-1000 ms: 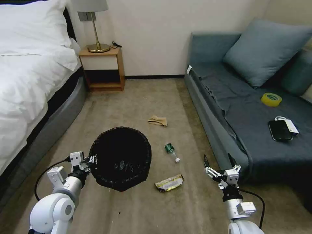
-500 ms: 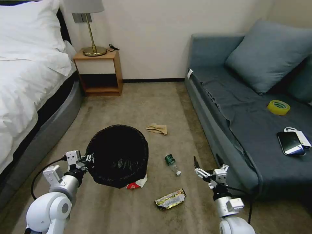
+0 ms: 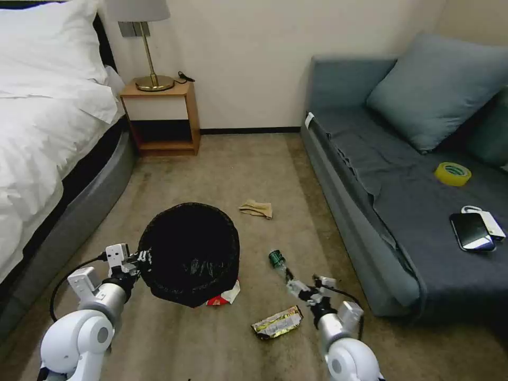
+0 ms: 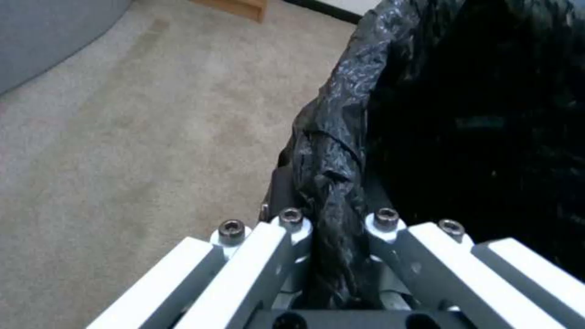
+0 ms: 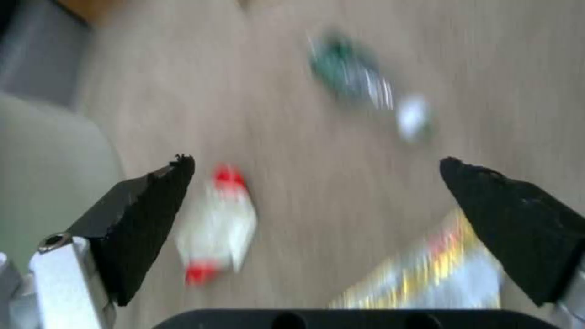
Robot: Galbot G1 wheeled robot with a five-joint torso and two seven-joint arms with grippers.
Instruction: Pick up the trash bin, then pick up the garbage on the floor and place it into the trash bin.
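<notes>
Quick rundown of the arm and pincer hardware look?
Both arms: glossy white rounded shells, silver wrist sections, looping black cables. Left pincer has white flat linkage bars with dark hex bolts. Right pincer has silver fingers ending in black wedge-shaped pads.

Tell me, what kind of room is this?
Probably a bedroom or hotel room: there's a bed with white covers, a lamp on a wooden nightstand, and a blue sofa.
</notes>
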